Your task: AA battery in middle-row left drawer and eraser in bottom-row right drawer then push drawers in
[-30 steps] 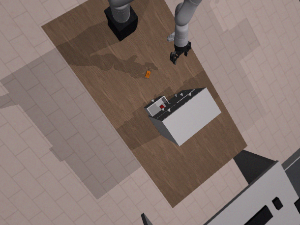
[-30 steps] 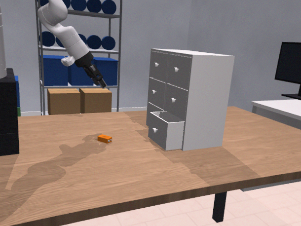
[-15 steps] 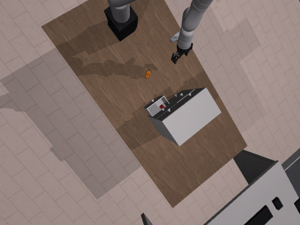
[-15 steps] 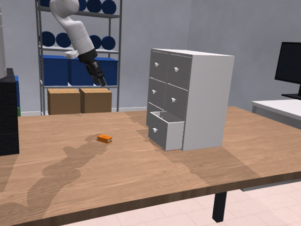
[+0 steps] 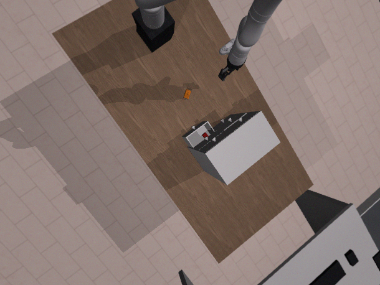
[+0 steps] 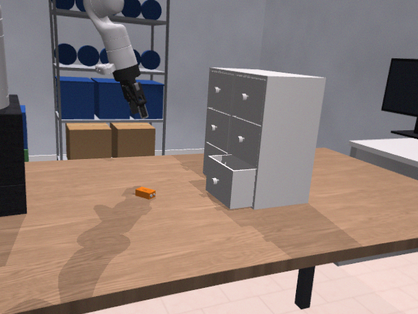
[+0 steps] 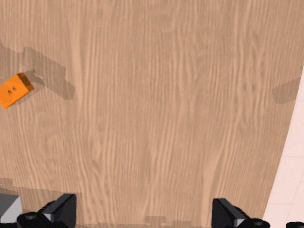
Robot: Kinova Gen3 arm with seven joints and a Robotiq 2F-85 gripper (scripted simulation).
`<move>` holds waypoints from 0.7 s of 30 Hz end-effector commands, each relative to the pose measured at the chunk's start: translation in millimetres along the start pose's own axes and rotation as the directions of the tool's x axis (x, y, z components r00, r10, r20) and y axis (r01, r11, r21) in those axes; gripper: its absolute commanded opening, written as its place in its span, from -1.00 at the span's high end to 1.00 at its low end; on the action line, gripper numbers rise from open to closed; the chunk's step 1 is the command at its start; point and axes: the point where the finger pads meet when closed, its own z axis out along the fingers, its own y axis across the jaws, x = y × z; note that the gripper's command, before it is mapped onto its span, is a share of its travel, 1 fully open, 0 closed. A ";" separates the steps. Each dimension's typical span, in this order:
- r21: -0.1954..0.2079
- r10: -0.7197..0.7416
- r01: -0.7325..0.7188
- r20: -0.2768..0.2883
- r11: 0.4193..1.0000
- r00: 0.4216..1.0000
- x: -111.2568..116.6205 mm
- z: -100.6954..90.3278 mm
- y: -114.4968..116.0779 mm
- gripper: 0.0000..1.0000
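Gripper (image 5: 222, 76) (image 6: 140, 116) (image 7: 144, 212) spread wide above the table (image 5: 249, 199) (image 6: 164, 240) (image 7: 150, 100) — bottom-right drawer (image 5: 194, 139) (image 6: 219, 186) pulled out.

The top view cuts off the arm (image 5: 252, 31), and the wrist view crops the orange block (image 7: 15, 91).

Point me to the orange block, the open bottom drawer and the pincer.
orange block (image 5: 187, 94) (image 6: 144, 192) (image 7: 14, 90): all views, top face or side
open bottom drawer (image 6: 219, 188): exterior, front panel
pincer (image 6: 140, 116): exterior, between fingertips

Pale grey arm, black pincer (image 5: 222, 75) (image 6: 140, 111) (image 7: 144, 212).
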 end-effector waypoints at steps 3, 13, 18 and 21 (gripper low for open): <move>-0.011 0.023 -0.023 -0.028 1.000 0.999 -8.8 -2.8 -0.5 -1.00; -0.010 0.022 -0.023 -0.086 1.000 0.996 -9.4 -4.5 -0.7 -1.00; -0.010 0.022 -0.023 -0.118 1.000 0.993 -9.8 -5.5 -0.7 -1.00; -0.010 0.022 -0.023 -0.131 1.000 0.991 -9.9 -5.9 -0.6 -1.00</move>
